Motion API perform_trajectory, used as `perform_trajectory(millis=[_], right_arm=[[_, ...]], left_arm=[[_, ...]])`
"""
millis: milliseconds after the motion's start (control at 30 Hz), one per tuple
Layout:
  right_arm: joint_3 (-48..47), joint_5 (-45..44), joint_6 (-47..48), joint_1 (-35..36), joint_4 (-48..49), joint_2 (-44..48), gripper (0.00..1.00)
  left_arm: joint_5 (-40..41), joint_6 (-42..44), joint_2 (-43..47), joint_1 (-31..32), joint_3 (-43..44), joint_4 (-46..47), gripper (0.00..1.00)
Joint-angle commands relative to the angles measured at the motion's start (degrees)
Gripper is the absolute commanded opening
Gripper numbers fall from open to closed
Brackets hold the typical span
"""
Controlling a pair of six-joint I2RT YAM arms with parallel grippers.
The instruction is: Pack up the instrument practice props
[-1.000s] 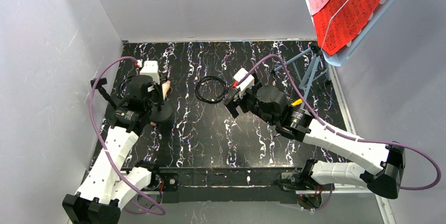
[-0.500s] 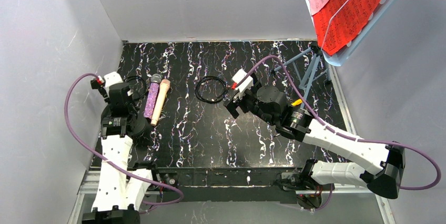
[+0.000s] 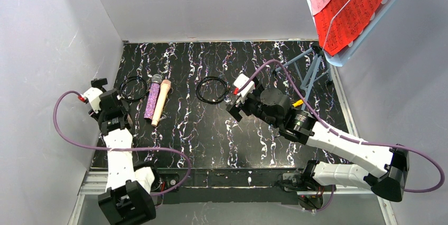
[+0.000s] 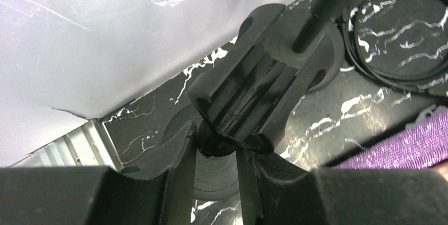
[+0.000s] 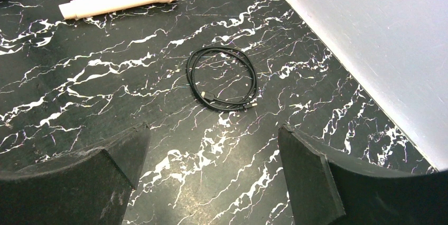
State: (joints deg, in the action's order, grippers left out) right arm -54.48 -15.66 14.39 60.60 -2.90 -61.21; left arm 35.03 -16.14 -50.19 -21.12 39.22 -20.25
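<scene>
Grey walls closed in three sides of the black, white-veined desk (image 3: 185,140), and I could see no box or bag for packing anywhere. Hard against the left edge sat the left gripper (image 4: 216,151), its arm running straight along that edge from its base. Its fingers were clamped on the neck of a black mic post (image 4: 259,98), whose clip head jutted past the tips. A second post (image 4: 314,16) stood just beyond it, beside a coiled black cable (image 4: 401,29). The purple microphone (image 3: 154,99) and the cream microphone (image 3: 161,102) lay side by side, apparently touching, just to the right of that gripper. Their long axes ran near to far with a slight lean, heads toward the far edge, so I judged the left arm much the nearer to them. The right gripper (image 5: 211,135) hovered mid-desk, well apart from them, its arm stretched out. Its fingers were spread wide and empty, aimed at a cable loop (image 5: 224,80). The red and pink sheet-music pages (image 3: 348,8) hung on the music stand (image 3: 311,69) over the far right corner.
</scene>
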Motion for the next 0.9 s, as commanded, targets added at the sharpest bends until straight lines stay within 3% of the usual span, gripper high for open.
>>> perform_trajectory(millis=[0,367,600,700,867], right_arm=[[-0.3,0.2,1.0,-0.2,2.1,1.9,0.99],[-1.8,-1.5,0.2,-0.2,0.0,2.4,0.99],[-2.3,-1.6,-0.2,-0.2,-0.7,2.4,0.99],[-2.2,-1.5,-0.5,-0.2,-0.7,2.3,0.99],[-1.8,-1.6,-1.1,-0.2,0.0,2.6,0.99]], left_arm=[[2.7,-0.7,-1.7,-2.3,-0.9,14.1,0.0],[7.0,5.9,-7.5,-4.7,-4.1,28.7,0.0],[6.5,3.8,-10.4,-4.9,-5.5,31.4,0.01],[6.7,4.0,-10.6,-4.9,-5.7,31.7,0.12],[8.1,3.6,-9.3,-4.9,-6.0,30.5,0.49]])
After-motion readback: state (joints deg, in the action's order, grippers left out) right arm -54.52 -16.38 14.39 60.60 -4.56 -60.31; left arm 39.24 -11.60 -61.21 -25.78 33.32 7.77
